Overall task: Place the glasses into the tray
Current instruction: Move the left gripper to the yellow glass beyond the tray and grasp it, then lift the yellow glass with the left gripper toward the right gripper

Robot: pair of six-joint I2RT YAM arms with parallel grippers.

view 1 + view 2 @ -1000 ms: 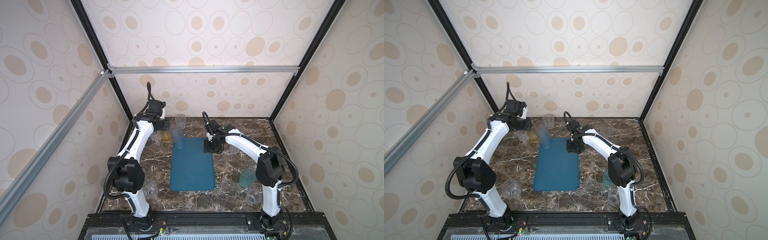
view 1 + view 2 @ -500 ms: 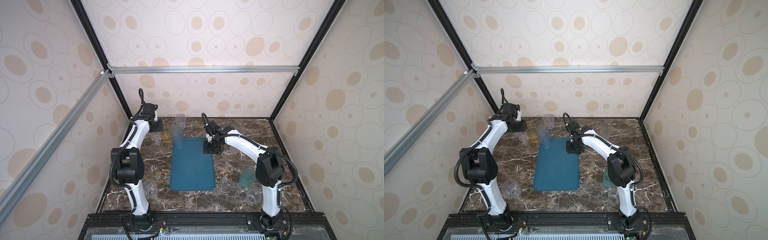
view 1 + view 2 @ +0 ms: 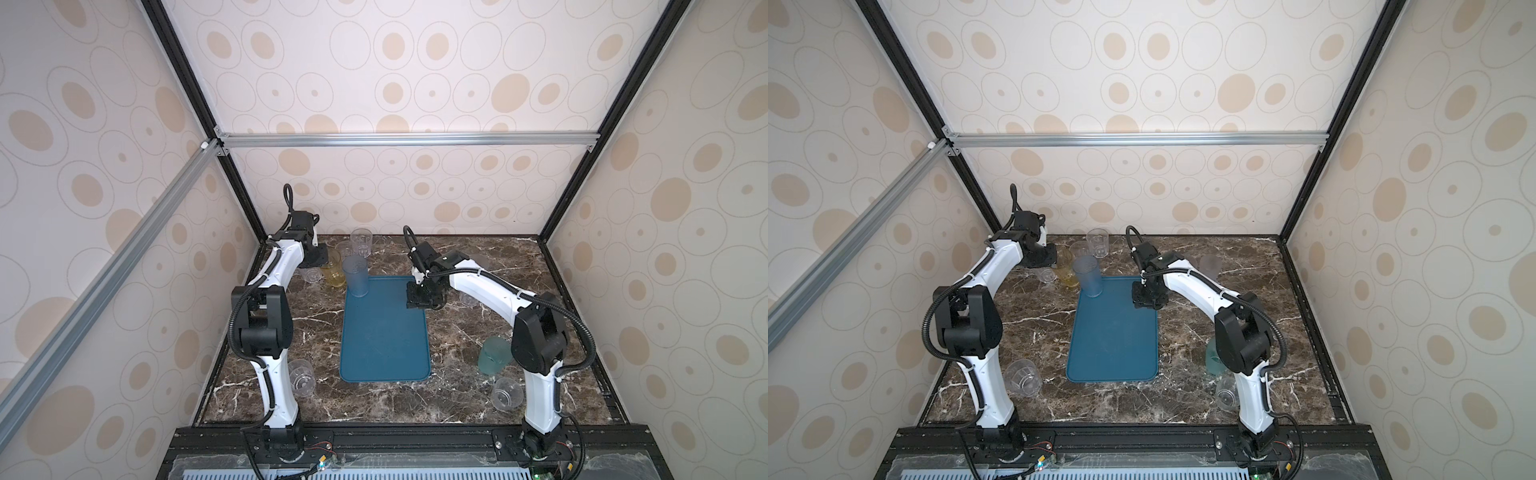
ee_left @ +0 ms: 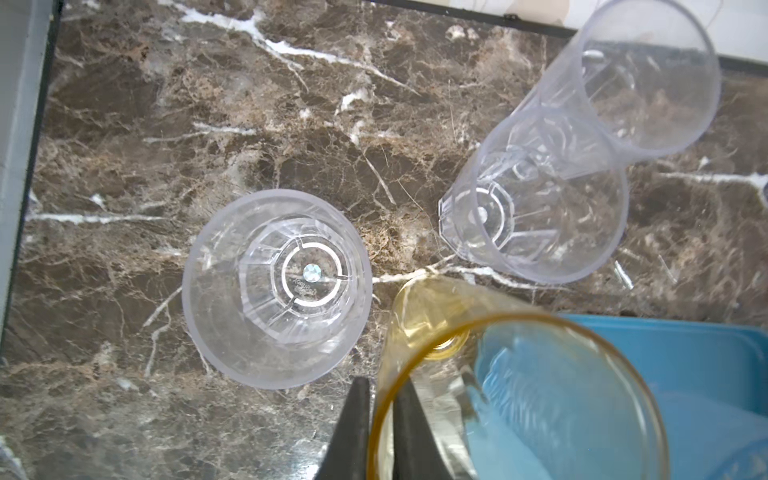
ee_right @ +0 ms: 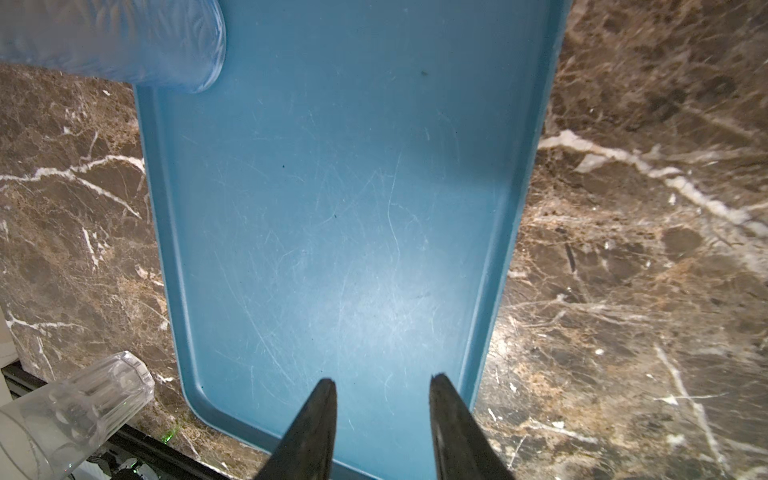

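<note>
The teal-blue tray (image 3: pixel 384 332) (image 3: pixel 1113 332) lies mid-table. A frosted blue glass (image 3: pixel 356 276) (image 5: pixel 124 37) stands in its far left corner. Just left of it a yellow glass (image 3: pixel 334 272) (image 4: pixel 415 316) stands on the marble, and my left gripper (image 3: pixel 322 262) (image 4: pixel 382 399) is shut on its rim, one finger inside the wall and one outside. My right gripper (image 3: pixel 419 301) (image 5: pixel 382 386) hangs open over the tray's (image 5: pixel 332 208) far right part with nothing between its fingers.
Clear glasses stand near the yellow one (image 4: pixel 276 286) (image 4: pixel 536 199) (image 4: pixel 648 79). Another clear glass (image 3: pixel 301 376) stands at the front left. A teal-green glass (image 3: pixel 492 355) and a clear glass (image 3: pixel 505 392) sit beside the right arm's base. Walls enclose the table.
My left gripper swung toward the back corner, then came over to the yellow glass and shut on its rim. The right arm has not moved.
</note>
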